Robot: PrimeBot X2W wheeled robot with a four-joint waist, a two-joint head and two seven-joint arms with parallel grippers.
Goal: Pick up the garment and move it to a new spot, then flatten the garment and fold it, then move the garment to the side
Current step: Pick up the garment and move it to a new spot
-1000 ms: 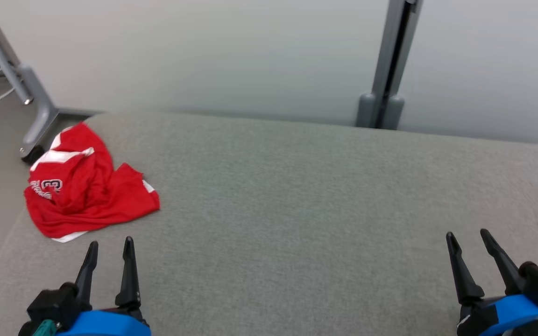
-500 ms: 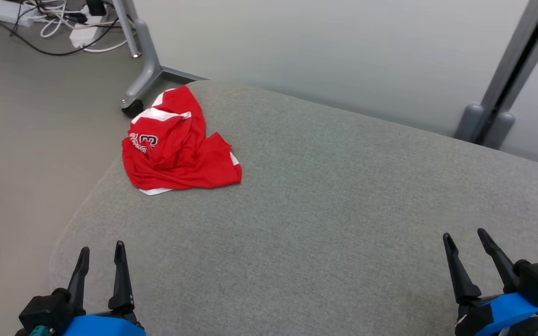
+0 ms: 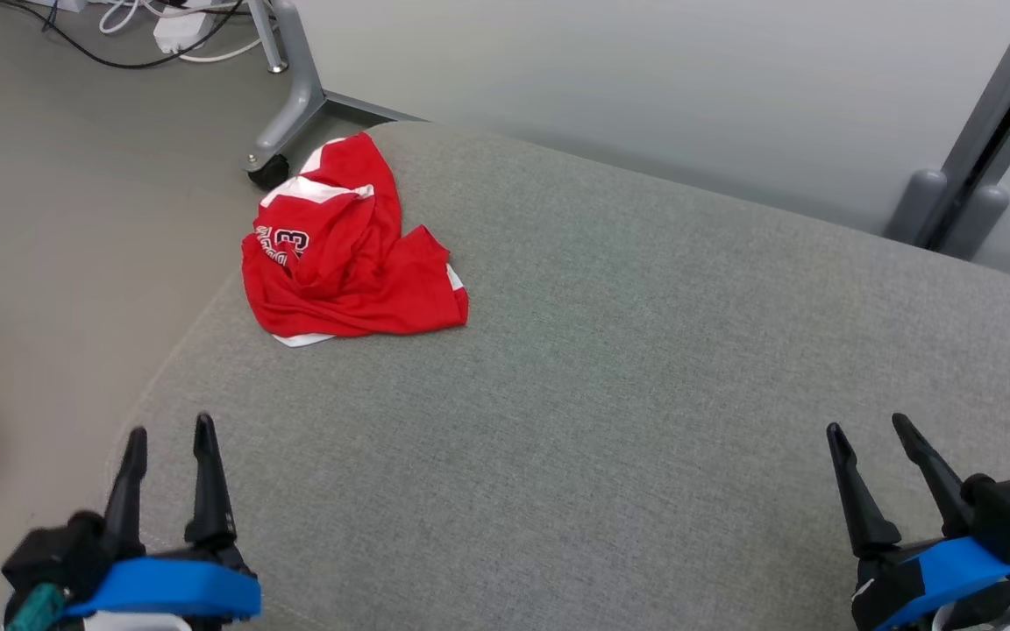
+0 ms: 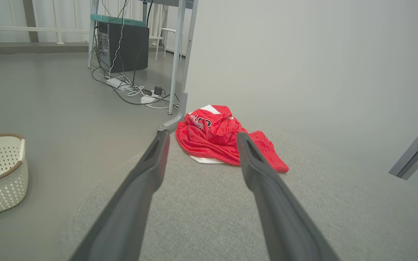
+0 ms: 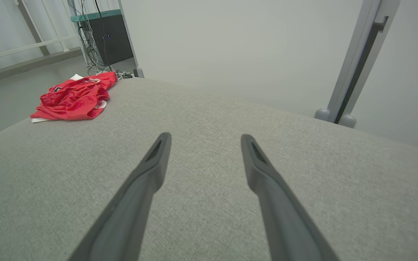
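Crumpled red jersey (image 3: pixel 338 263) sits on the bench's (image 3: pixel 645 394) far left corner, well ahead of the empty, spread-open left end effector (image 3: pixel 169 427), right end effector (image 3: pixel 866 424) likewise.

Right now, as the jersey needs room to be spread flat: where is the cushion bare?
Bare: the grey cushion from the red jersey rightward to the grey post, and the near strip between left gripper and right gripper. Crowded: the far left corner, under the crumpled jersey.
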